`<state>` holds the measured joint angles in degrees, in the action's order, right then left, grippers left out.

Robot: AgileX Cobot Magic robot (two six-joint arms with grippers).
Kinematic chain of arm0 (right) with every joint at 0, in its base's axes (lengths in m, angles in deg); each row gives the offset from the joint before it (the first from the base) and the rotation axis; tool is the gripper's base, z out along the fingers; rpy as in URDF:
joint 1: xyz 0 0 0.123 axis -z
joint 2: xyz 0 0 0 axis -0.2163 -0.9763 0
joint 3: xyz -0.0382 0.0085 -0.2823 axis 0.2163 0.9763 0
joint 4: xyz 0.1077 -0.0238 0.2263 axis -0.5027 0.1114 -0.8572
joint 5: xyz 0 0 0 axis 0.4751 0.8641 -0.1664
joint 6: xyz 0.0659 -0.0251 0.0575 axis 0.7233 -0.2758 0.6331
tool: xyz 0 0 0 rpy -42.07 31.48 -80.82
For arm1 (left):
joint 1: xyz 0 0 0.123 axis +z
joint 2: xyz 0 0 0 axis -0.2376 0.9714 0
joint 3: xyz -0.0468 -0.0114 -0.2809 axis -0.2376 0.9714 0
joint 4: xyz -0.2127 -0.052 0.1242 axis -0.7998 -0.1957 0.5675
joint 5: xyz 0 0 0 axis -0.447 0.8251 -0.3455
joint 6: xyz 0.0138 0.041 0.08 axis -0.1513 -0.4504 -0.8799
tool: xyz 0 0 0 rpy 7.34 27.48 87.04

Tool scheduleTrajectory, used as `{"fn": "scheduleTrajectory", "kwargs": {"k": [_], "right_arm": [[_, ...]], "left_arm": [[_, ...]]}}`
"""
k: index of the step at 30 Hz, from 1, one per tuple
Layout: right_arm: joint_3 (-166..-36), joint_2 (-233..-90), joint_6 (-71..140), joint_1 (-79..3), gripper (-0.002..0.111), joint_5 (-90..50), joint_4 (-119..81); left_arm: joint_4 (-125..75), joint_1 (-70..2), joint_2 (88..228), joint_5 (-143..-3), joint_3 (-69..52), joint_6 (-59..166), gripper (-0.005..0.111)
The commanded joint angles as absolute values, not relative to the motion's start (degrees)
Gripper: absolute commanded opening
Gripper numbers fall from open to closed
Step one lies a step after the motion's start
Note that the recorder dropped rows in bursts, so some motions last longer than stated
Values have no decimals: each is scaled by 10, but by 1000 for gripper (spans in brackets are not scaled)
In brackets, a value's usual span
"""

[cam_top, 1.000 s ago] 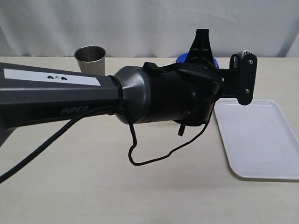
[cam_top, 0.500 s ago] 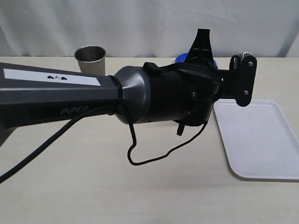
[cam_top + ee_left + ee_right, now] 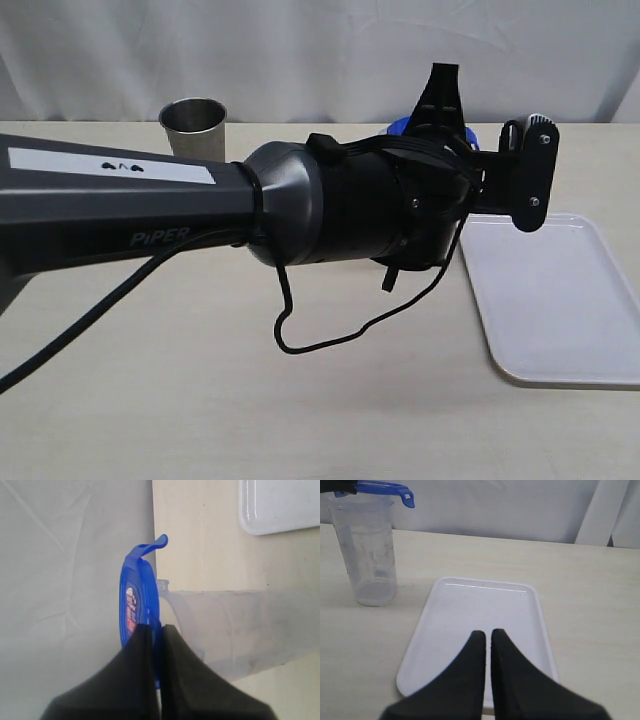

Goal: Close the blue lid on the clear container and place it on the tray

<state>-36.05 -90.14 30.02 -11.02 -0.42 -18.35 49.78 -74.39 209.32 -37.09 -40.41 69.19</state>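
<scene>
Your left gripper (image 3: pixel 155 630) pinches the blue lid (image 3: pixel 137 580) at the rim of the clear container (image 3: pixel 240 625), which stands far, left of the tray (image 3: pixel 485 605). Square the lid before pressing; 1 flap sticks out. Your right gripper (image 3: pixel 485 632) is pressed together.

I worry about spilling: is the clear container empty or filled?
Empty, as far as shown: in the right wrist view the clear container stands upright and no contents are visible through its translucent wall.
</scene>
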Motion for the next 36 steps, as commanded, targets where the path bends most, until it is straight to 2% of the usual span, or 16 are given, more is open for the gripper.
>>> {"fn": "scheduleTrajectory", "kwargs": {"k": [1,36], "right_arm": [[-359,-899,300,-106,4,-6,-182],[-359,-899,300,-106,4,-6,-182]], "left_arm": [[513,-745,2086,-359,-404,696,0],[538,-744,2086,-336,-404,662,0]]}}
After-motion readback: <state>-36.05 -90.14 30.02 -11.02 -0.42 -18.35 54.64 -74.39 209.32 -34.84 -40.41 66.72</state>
